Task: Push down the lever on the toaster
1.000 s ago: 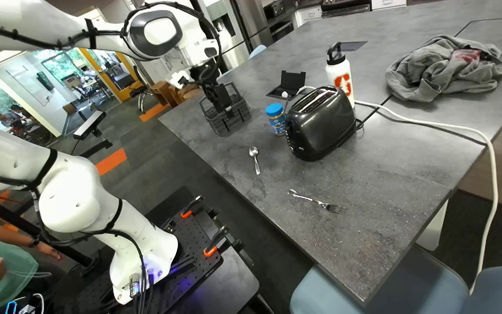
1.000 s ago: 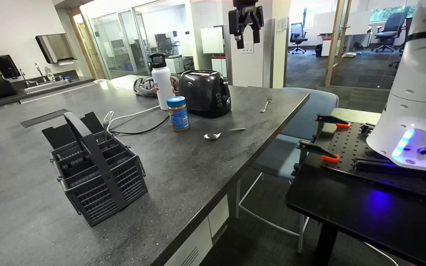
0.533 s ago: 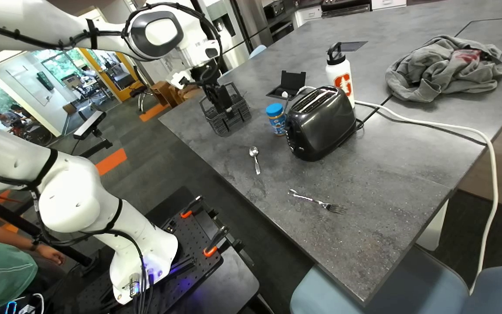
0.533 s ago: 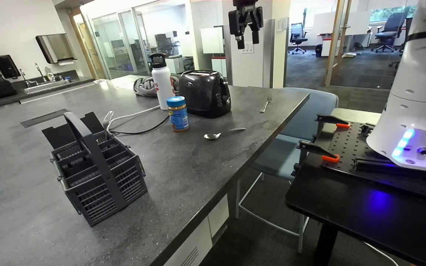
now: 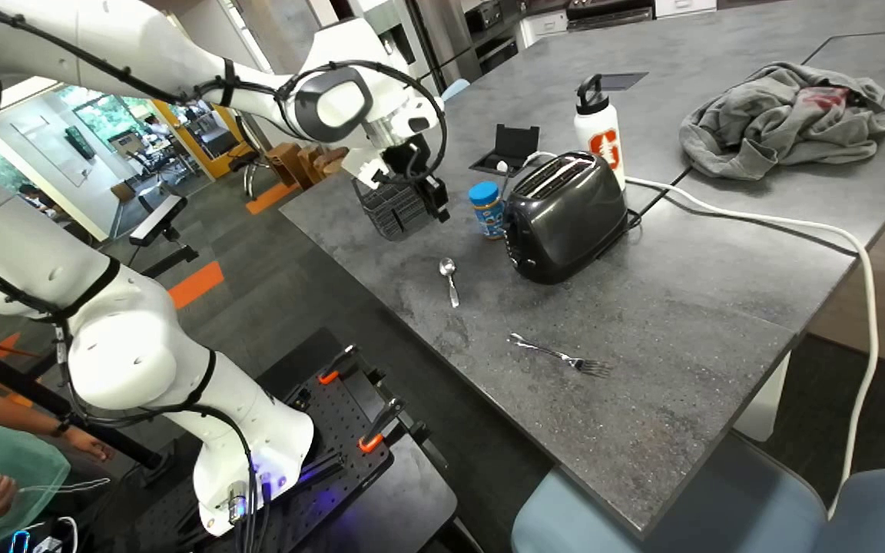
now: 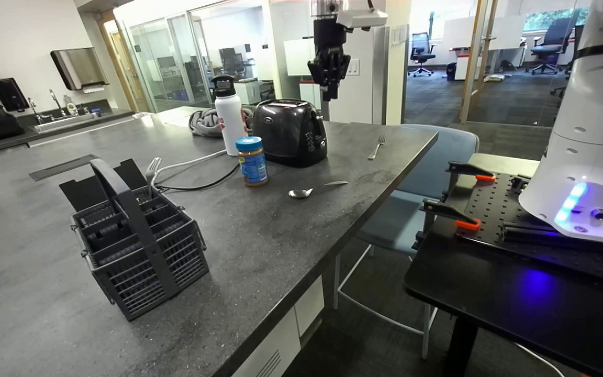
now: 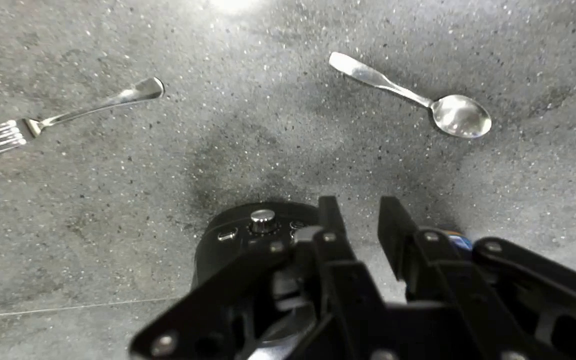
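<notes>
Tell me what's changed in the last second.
The pincer has moved closer to the toaster, turning and sitting lower in that exterior view. Nothing was taken hold of or let go. The toaster, blue-lidded jar, spoon and loose fork stayed put.

Both exterior views bright; far glass wall (image 6: 231, 31) nearly blown out. White highlights on toaster (image 6: 287, 133). Base light (image 6: 571, 203) lit blue-white, blue glow on black stand (image 6: 479, 293). White cord (image 5: 874, 322) casts thin shadow on tabletop (image 5: 681, 322). Wrist view: glare at top edge; 2 fingers (image 7: 331, 217) blurred, spoon (image 7: 445, 112) sharp, bowl glinting.
</notes>
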{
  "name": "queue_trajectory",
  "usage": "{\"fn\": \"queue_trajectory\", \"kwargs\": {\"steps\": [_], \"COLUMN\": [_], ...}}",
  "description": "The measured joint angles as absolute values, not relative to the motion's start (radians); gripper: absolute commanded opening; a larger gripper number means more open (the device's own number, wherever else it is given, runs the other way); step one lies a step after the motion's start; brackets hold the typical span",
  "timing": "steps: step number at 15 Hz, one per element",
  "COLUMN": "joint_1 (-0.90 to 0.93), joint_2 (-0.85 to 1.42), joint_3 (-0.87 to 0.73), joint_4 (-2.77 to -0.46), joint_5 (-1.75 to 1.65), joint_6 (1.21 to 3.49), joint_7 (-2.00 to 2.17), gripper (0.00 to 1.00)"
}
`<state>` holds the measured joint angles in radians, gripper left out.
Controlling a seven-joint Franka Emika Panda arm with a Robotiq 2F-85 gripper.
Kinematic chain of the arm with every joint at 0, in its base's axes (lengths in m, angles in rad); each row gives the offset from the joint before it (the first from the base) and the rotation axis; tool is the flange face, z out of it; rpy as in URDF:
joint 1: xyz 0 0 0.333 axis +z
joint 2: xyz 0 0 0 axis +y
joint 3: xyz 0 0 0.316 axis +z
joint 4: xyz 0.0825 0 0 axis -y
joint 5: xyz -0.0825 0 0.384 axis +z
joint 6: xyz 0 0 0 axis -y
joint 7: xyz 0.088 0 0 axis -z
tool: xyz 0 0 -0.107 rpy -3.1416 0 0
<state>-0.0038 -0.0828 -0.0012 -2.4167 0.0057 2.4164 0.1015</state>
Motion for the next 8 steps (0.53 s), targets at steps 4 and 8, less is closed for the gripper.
{"fn": "queue_trajectory", "kwargs": {"steps": [4,8], "joint_1": [-0.007,-0.006], "joint_2": [0.031,0.032], "joint_3": [-0.004,-0.004], "joint_4": [-2.385,-2.385], "joint_5": [0.001,0.001], "joint_6": [2.545,2.545], "joint_7": [0.131,0.13], "gripper": [0.01,0.0]}}
